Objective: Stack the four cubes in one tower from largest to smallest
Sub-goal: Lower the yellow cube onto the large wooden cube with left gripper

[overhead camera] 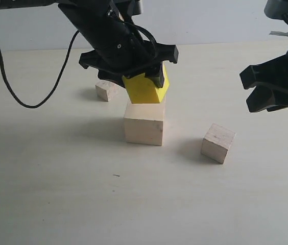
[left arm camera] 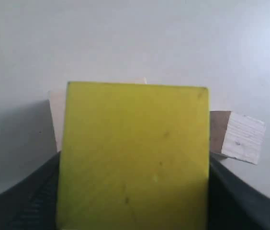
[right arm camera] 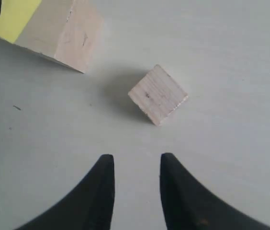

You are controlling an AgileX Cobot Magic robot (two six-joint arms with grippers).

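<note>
We get bright, soft, even light in all 3 views, no hard glare. Exterior view: the table looks pale and slightly washed out. Shadows are soft-edged and fall left of the large wood cube, the small wood cube and the smallest wood cube, so we put the light toward the right of that view. The left arm is near-solid black, little detail. Left wrist view: the yellow cube sits very close, slightly soft, surface marks still readable; grey shade on the table beside it. Right wrist view: sharp, wood grain clear; the right gripper reads flat black.
</note>
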